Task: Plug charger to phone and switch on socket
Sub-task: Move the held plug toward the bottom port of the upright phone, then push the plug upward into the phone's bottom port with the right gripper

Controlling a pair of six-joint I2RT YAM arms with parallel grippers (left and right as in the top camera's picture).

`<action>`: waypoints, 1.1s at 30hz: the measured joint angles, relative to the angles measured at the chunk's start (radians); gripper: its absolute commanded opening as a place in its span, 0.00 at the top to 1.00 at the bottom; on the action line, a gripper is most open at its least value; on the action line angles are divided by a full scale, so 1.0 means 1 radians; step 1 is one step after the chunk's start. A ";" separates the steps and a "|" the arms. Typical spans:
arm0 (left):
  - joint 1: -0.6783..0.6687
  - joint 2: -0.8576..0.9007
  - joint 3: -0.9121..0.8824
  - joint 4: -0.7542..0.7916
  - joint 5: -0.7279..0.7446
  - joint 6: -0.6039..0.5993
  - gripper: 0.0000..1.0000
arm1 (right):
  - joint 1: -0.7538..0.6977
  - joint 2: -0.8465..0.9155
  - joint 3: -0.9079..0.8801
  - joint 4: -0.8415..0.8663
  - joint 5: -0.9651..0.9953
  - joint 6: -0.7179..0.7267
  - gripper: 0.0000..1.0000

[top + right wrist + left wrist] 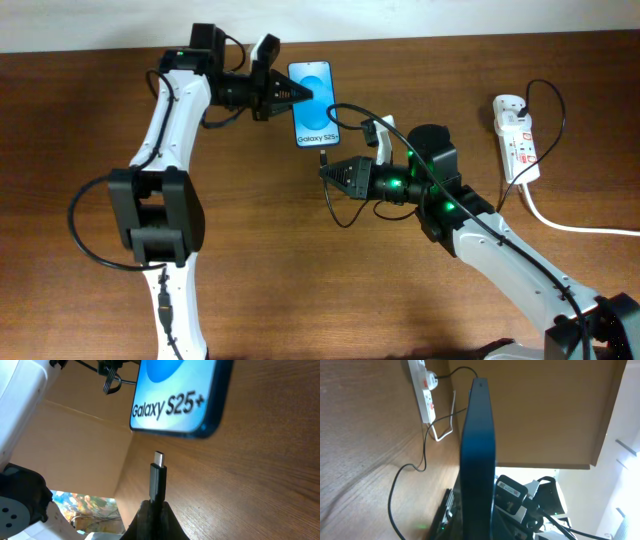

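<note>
Your left hand (300,96) pinches phone (314,105) by side edge, bracing it. Your right hand (326,171) clamps charger (158,481), tip aimed at bottom port, gap remaining. Socket (517,135) well apart on tabletop (300,290).

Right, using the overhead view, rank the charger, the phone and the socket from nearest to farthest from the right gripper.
1. The charger: its plug end is clamped in the right gripper's jaws.
2. The phone: just ahead of the plug tip, further up the picture.
3. The socket: far off to the right side.
</note>
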 measured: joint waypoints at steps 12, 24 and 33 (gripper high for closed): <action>-0.015 0.000 0.000 0.000 0.000 0.000 1.00 | 0.000 0.000 0.000 0.000 0.000 0.000 0.96; -0.016 0.000 0.000 -0.001 -0.001 0.000 1.00 | 0.000 0.000 0.000 0.000 0.000 0.000 0.96; -0.032 0.000 0.000 0.000 -0.004 0.000 1.00 | 0.000 0.000 0.000 0.000 -0.001 0.000 0.96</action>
